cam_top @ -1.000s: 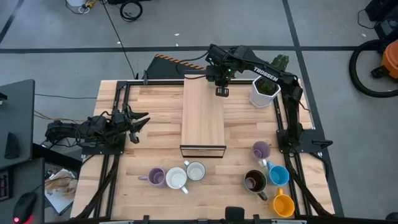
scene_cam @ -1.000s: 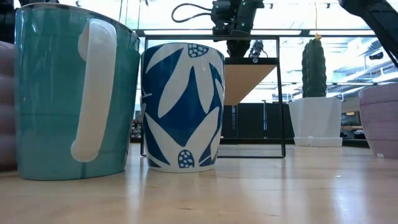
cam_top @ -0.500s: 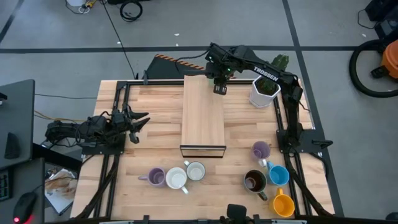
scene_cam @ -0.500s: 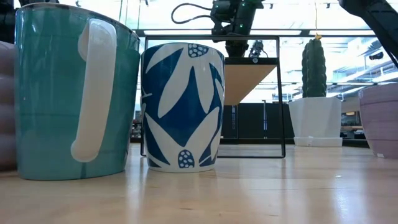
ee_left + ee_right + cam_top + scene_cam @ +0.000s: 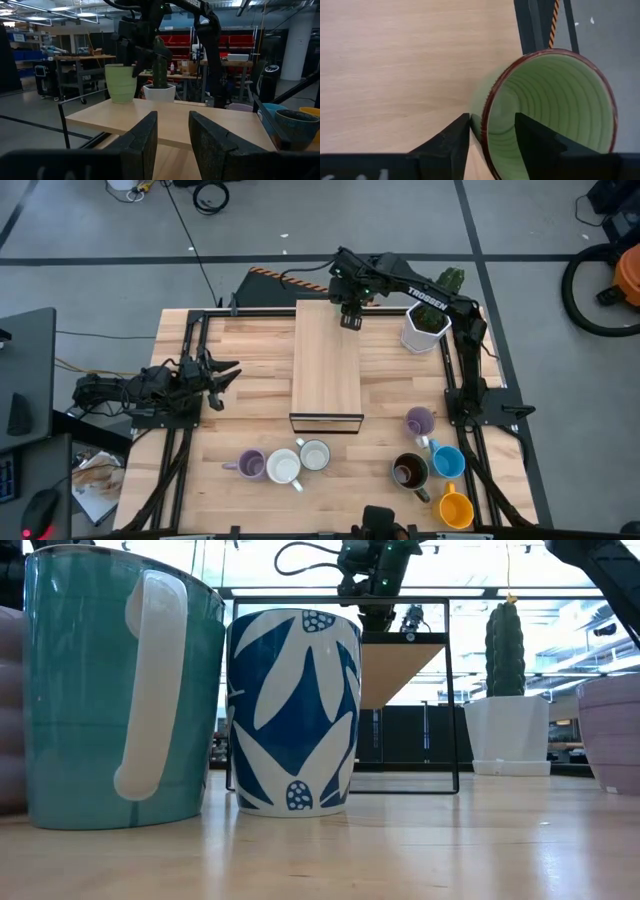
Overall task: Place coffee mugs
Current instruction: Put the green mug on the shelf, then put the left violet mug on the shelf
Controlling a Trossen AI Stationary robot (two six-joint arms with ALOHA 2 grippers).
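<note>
My right gripper [image 5: 350,317] is over the far right end of the raised wooden shelf [image 5: 326,370], open at the rim of a light green mug [image 5: 555,100]. The mug is hidden under the gripper in the high view. In the left wrist view the mug [image 5: 121,82] stands upright at the shelf's far end. My left gripper [image 5: 222,370] waits open and empty at the table's left edge. Seven mugs stand on the near table: lilac [image 5: 250,465], white [image 5: 283,467], pale grey [image 5: 315,455], lilac [image 5: 419,421], brown [image 5: 409,471], blue [image 5: 447,461] and orange [image 5: 455,509]. My right gripper is open around the green mug's wall at the rim [image 5: 484,127], one finger outside [image 5: 452,142] and one inside the mug [image 5: 535,140]. The fingers come from above, pointing down. The mug is upright, its base at the shelf top; resting or just clear, I cannot tell.
A white angular pot with a cactus [image 5: 425,328] stands at the far right, close to the shelf. In the low view a teal mug [image 5: 110,690] and a blue-and-white mug [image 5: 293,710] stand right before the camera. The shelf top nearer than the green mug is bare wood.
My right gripper has gone a little toward the table's far edge and slightly toward its left, along the shelf top. It has slowed over the last half second.
</note>
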